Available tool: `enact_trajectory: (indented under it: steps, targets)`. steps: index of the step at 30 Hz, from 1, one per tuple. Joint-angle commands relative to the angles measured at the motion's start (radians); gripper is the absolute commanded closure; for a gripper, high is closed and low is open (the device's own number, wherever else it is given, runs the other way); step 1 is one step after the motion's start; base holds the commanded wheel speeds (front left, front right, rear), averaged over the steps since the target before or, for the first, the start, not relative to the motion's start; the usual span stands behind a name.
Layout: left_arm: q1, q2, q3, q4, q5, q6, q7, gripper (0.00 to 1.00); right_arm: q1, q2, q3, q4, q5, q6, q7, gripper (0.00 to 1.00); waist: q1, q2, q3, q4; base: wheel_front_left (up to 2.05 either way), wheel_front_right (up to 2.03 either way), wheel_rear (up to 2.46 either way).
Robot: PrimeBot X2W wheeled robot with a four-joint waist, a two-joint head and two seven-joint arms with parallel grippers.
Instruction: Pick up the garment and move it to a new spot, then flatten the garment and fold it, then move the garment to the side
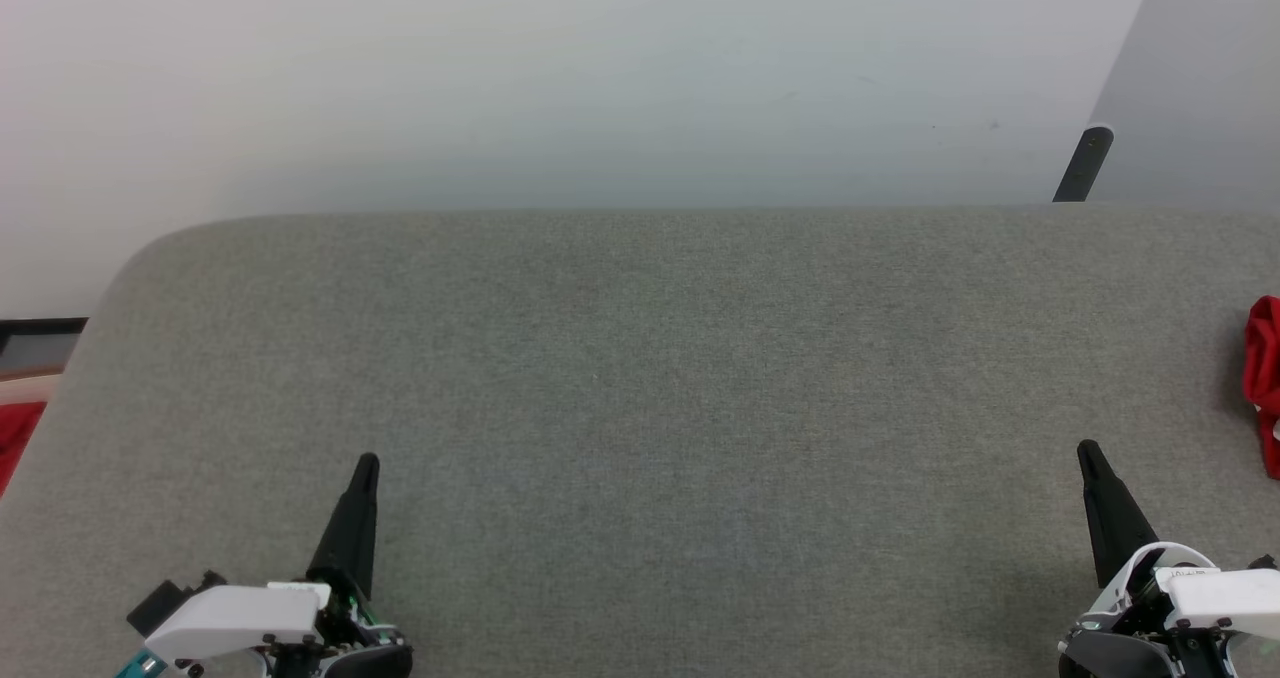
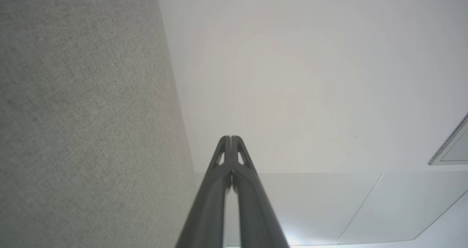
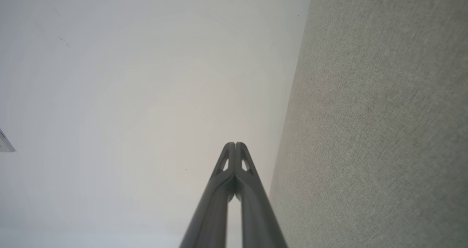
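We see a broad grey fabric-covered surface with a rounded far-left corner, set against a pale wall. At the far right edge of the head view lies the garment, a bunched piece of red cloth resting on the grey surface and cut off by the frame; we cannot make out any lettering or trim on it from here.

The left gripper sits at the lower left, its dark fingers pressed together into a single point above the surface; the left wrist view shows the same, the left gripper clenched tip to tip with nothing between the fingers, the grey surface on one side and the wall on the other.

The right gripper sits at the lower right, likewise clenched and empty; it is near the garment but apart from it, with bare grey fabric between them. In the right wrist view the right gripper has its tips meeting, beside the grey surface.

A red patch shows at the left edge, off the surface and below its level; we cannot tell what it is. A dark post rises behind the far right edge, beside a pale slanted panel.
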Motion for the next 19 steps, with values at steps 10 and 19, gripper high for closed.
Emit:
enact_trajectory:
  steps: [10,19]
  targets:
    - [-0.009,0.0,0.002,-0.002,-0.003,0.0,0.001,1.0,-0.002,0.004,0.0,-0.002,0.004,0.0,0.002,1.0,0.0,-0.0001,0.0,0.0,0.0,0.0,0.0]
    - [-0.009,0.0,0.002,-0.002,-0.003,0.0,0.001,1.0,-0.002,0.004,0.0,-0.002,0.004,0.0,0.002,1.0,0.0,-0.0001,0.0,0.0,0.0,0.0,0.0]
